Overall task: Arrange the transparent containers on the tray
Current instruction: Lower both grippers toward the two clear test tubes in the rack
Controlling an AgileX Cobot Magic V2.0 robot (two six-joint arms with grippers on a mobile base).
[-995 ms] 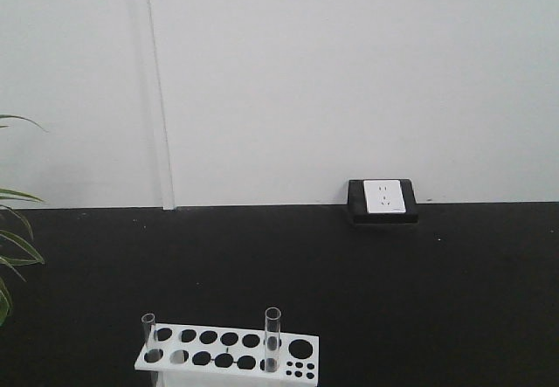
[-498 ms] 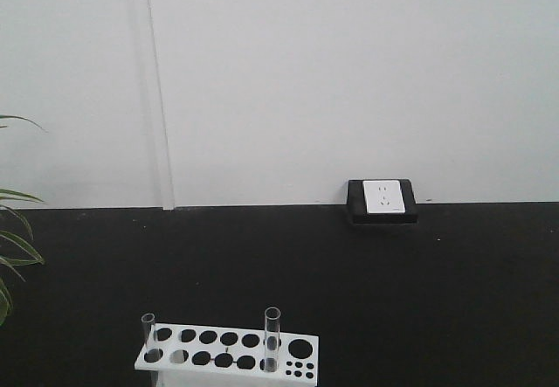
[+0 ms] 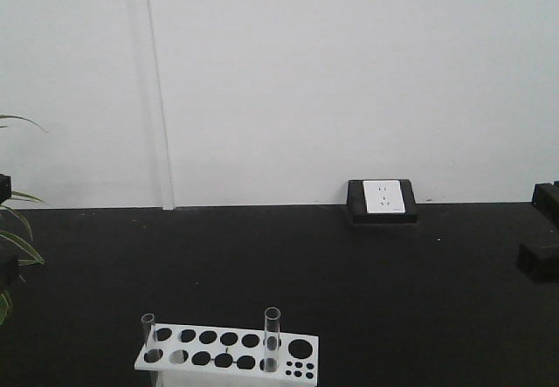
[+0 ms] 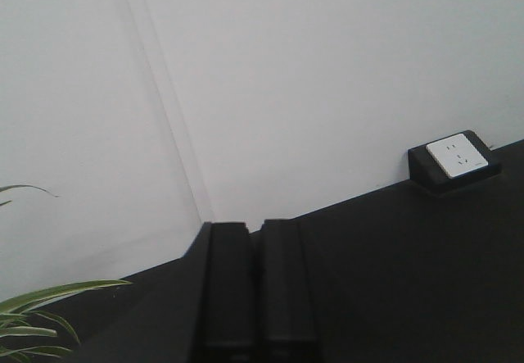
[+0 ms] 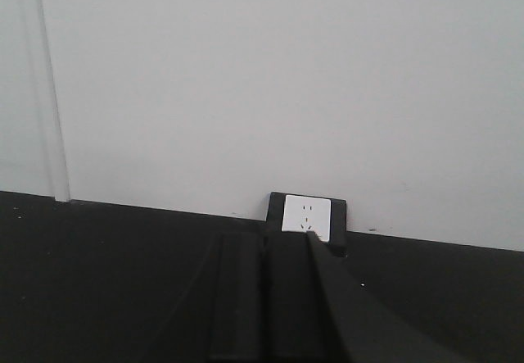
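My left tool (image 4: 255,240) is closed, its two dark fingers pressed flat together with nothing between them, and my right tool (image 5: 264,248) is closed and empty in the same way. Both point out over the black surface (image 3: 367,273) towards the white wall, the right one at the wall socket (image 5: 306,214). In the front view, dark blocks that I take for my left arm (image 3: 3,269) and right arm (image 3: 540,260) now show at the two side edges; half a second ago those edges were bare, so both arms have just risen or swung into sight. I read that as the start of the reach, with no grasp made yet. Nothing else differs from the earlier frame. The two test tubes stand upright in the white rack (image 3: 227,352) near the bottom edge, the shorter-looking one (image 3: 148,335) at its left end and the taller one (image 3: 272,339) right of its middle, well apart from both tools. The plant (image 3: 13,247) sits at the far left beside my left arm. The tray is the white rack itself, but I cannot say where the tubes must go; both are yet to be lifted out.
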